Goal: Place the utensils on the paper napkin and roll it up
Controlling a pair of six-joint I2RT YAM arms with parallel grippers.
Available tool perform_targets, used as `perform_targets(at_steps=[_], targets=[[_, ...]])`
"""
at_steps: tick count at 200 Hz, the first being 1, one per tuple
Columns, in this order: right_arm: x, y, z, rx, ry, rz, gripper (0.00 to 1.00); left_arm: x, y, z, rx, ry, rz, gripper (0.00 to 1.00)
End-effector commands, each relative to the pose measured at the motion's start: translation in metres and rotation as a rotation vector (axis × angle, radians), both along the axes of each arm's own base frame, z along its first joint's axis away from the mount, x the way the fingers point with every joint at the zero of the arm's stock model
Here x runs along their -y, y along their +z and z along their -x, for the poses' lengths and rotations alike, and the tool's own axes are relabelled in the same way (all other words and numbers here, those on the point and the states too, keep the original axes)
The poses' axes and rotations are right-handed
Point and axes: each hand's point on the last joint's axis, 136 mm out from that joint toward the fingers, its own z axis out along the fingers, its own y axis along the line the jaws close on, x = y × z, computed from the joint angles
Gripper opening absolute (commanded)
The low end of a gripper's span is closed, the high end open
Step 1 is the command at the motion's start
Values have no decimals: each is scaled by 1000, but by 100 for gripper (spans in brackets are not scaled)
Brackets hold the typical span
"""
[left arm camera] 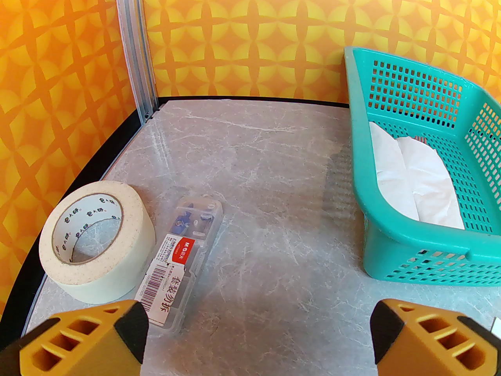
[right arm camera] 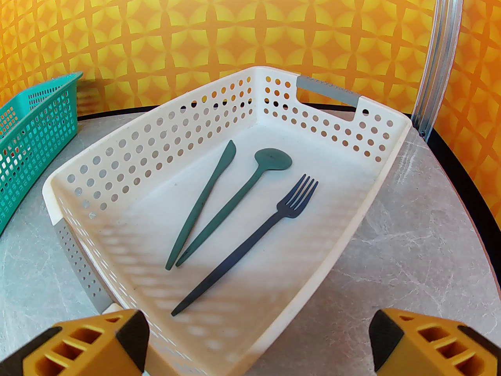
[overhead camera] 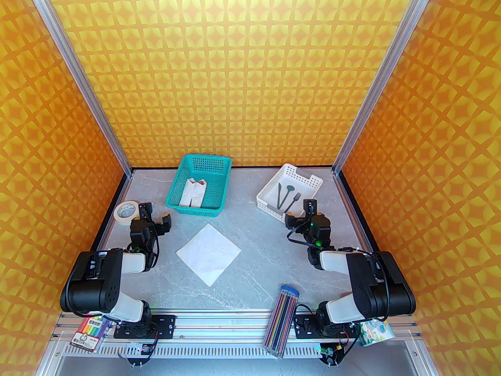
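Observation:
The paper napkin (overhead camera: 208, 254) lies flat and diamond-wise at the table's middle, with nothing on it. A knife (right arm camera: 203, 202), a round-bowled spoon (right arm camera: 242, 198) and a darker fork (right arm camera: 250, 245) lie side by side inside the white perforated basket (right arm camera: 391, 159) at the back right (overhead camera: 268, 210). My right gripper (right arm camera: 258, 331) is open and hovers just short of that basket's near corner (overhead camera: 300, 212). My left gripper (left arm camera: 258, 327) is open above bare table, left of the napkin (overhead camera: 155, 214). Neither holds anything.
A teal basket (overhead camera: 193, 210) with white napkin bundles (left arm camera: 415, 178) stands at the back centre. A masking tape roll (left arm camera: 96, 241) and a small clear box (left arm camera: 184, 261) lie by the left gripper. A clear pencil case (overhead camera: 282, 319) rests on the front edge.

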Motion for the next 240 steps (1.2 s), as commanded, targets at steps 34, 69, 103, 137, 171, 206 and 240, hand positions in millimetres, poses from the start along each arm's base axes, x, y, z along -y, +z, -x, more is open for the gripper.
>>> perform_targets(at_steps=[34, 69, 103, 137, 171, 206, 240], targets=[[0, 3, -5, 4, -6, 13, 99, 3, 3, -5, 3, -14, -12, 99], [0, 4, -5, 5, -6, 13, 99, 3, 3, -5, 3, -14, -12, 99], [0, 4, -5, 5, -6, 13, 99, 3, 3, -5, 3, -13, -10, 99], [-1, 4, -5, 5, -4, 13, 99, 3, 3, -5, 2, -14, -9, 99], [-1, 4, -5, 6, -4, 11, 99, 3, 3, -5, 3, -14, -12, 99], [15, 26, 2, 25, -101, 7, 99, 5, 22, 9, 72, -21, -24, 99], [25, 70, 16, 31, -162, -9, 99, 6, 66, 28, 127, -13, -11, 99]])
